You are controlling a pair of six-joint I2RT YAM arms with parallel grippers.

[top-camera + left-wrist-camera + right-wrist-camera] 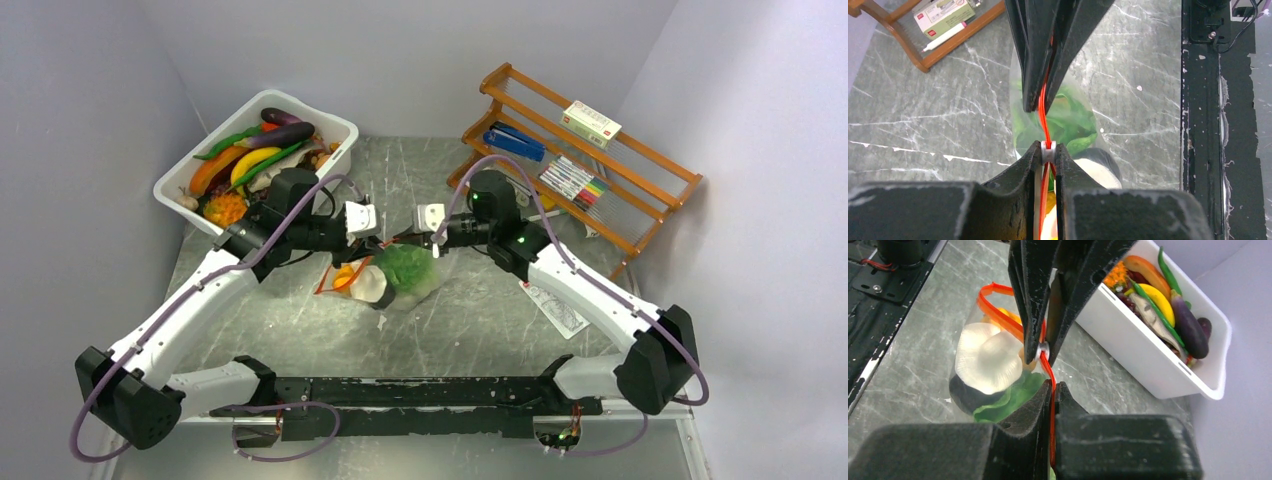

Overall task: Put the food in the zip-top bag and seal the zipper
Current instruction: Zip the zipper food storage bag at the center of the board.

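Top view, position: my left gripper (385,243) and right gripper (415,240) meet tip to tip over the zip-top bag (385,288), which lies mid-table, on the near side of the white tub (335,128).
Top view, contents: lettuce (405,268) and an orange piece (343,278) sit inside the bag.
Left wrist view, grip: my left fingers are clenched on the pale slider tab (1048,151) of the zipper (1045,127). The right ones pinch the strip just beyond.
Right wrist view, grip: my right fingers clamp the orange-red strip. A white rice ball presses the bag wall below.
Right wrist view, mouth: past the left fingers the strip loops apart, so I judge it unsealed there.
Step in hand: closing the zipper.
Method advised: hold the right pinch firm as an anchor. Draw the tab straight along a taut strip, with no twist and no plastic caught.
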